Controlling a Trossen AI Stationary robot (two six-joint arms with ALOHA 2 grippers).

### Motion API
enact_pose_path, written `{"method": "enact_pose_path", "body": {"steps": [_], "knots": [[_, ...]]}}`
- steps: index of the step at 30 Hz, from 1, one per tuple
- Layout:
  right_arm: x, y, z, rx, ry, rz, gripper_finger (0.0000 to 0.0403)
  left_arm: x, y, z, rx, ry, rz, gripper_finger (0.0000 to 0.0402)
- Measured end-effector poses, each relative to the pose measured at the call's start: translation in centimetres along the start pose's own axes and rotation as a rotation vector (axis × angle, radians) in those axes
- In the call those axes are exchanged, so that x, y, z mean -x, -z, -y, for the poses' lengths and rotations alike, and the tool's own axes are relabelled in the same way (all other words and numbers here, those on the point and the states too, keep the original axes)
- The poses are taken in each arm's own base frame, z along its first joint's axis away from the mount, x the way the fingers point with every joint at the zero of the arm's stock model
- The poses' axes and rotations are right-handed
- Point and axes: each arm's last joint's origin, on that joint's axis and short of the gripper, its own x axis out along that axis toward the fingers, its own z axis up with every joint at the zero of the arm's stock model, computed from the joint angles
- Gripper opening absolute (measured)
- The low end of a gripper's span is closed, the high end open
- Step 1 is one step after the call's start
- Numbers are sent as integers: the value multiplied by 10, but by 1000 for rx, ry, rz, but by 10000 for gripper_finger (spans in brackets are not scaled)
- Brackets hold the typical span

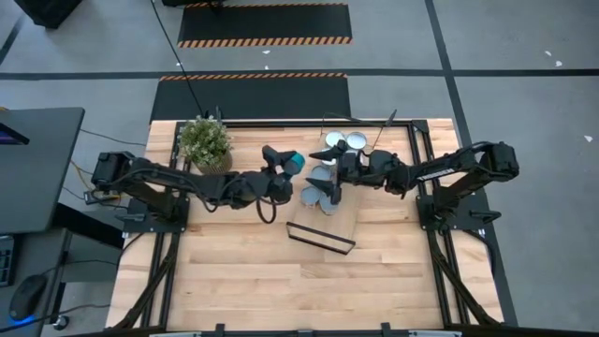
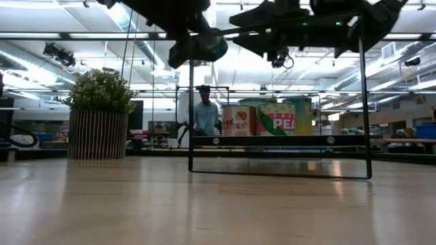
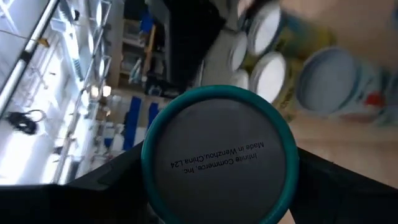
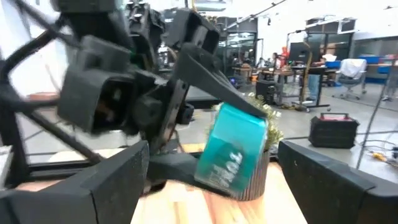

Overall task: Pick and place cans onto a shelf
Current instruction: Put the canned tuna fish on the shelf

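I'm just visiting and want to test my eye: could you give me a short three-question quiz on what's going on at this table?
1. True or false: the left tool holds a teal can up off the table.
2. Where do the other cans stand? A) beside the potted plant B) at the far end of the shelf C) on the floor
3. Fill in: the right tool hovers over the shelf with its fingers ____.

Key: 1 true; 2 B; 3 open, holding nothing.
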Motion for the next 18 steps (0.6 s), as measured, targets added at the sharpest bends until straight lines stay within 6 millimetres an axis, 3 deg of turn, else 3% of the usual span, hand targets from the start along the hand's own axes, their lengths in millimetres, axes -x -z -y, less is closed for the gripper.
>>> {"method": "enact_pose_path", "body": {"steps": [8, 18], "knots": [[-24, 8, 1, 16, 72, -19, 365, -3, -2, 3, -30, -45, -50, 298], [-33, 12, 2, 16, 106, 30, 346, -1, -3, 4, -27, -49, -45, 298]]}}
